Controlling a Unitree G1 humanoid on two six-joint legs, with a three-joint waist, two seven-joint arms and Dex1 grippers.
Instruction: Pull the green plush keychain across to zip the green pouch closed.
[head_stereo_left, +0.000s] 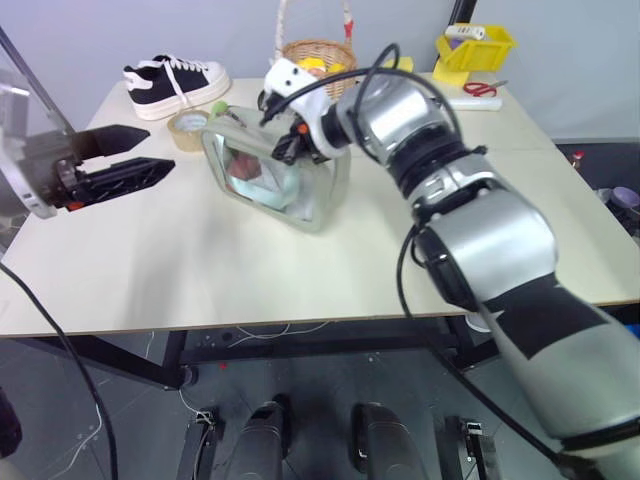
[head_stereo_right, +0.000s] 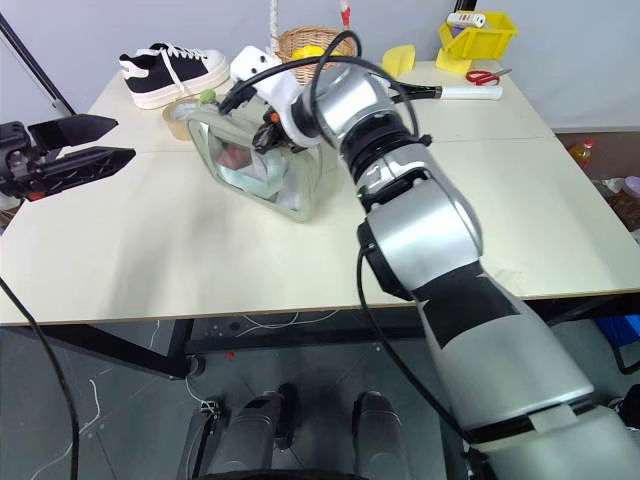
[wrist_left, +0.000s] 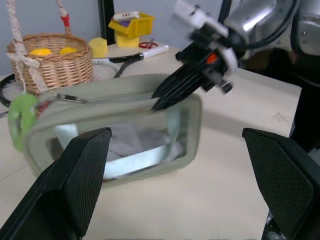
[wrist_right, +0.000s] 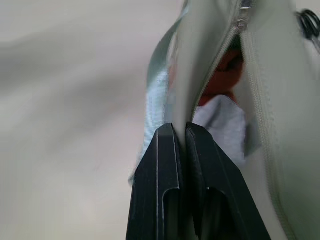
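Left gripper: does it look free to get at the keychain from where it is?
Probably yes. The open left gripper faces the pouch end where the keychain hangs; bare table lies between, and the right gripper pinches the opposite end.

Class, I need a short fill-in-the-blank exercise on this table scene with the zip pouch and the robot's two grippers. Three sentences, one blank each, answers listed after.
1. The right gripper is shut on the top edge of the green ______.
2. The left gripper hovers with its fingers ______.
3. The green plush keychain hangs at the pouch's end nearer the wicker ______.

Missing words: pouch; open; basket.
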